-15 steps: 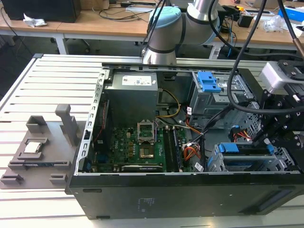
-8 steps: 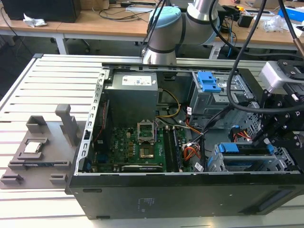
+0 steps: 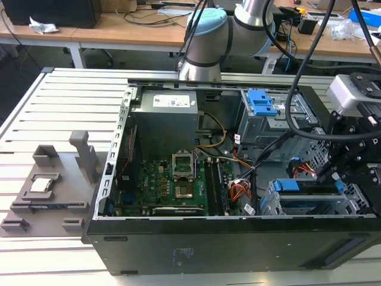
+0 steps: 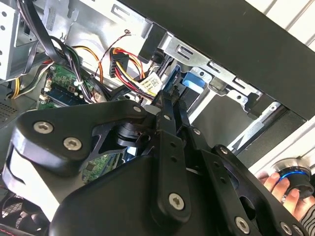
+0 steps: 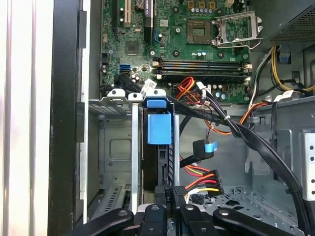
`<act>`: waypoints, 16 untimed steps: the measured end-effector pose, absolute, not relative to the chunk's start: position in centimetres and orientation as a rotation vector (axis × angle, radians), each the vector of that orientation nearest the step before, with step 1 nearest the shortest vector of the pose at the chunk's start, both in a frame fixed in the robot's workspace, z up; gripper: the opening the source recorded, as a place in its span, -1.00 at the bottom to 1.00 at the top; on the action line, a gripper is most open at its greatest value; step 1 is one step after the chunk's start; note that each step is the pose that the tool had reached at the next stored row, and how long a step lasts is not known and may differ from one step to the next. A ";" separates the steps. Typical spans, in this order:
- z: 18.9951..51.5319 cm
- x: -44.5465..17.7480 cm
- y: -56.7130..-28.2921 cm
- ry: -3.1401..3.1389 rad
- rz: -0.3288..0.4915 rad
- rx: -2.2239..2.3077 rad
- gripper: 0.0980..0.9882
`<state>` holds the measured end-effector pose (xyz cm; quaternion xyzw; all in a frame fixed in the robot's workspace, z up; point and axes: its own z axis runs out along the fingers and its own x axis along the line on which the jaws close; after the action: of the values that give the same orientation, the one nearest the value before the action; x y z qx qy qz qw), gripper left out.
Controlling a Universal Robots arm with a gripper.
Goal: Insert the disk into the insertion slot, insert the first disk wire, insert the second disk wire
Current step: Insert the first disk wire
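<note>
The disk point(image 5: 158, 129) sits edge-on in the insertion slot point(image 5: 115, 147), its end just beside the closed hand point(image 5: 171, 191).

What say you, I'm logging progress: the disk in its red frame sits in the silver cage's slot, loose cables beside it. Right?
Not quite: the first wrist view shows the disk has a blue frame, not red. It does sit in the insertion slot, loose cables beside it.

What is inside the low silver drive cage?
The blue-framed disk sits in the drive cage, seen edge-on in the first wrist view. The cage walls cover its flat faces.
</note>
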<state>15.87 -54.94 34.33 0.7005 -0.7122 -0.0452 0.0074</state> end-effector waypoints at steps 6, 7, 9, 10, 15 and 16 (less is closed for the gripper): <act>34.1 15.9 -54.9 -2.235 -0.142 2.183 -0.83; 34.1 15.9 -54.9 -2.235 -0.142 2.183 -0.83; 34.0 15.9 -54.9 -2.235 -0.142 2.183 -0.83; 33.9 15.9 -54.9 -2.235 -0.141 2.183 -0.83; 33.9 15.9 -54.9 -2.235 -0.141 2.183 -0.83; 33.9 15.9 -54.9 -2.235 -0.141 2.182 -0.83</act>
<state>15.88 -54.94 33.91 0.6979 -0.7147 -0.0451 0.0073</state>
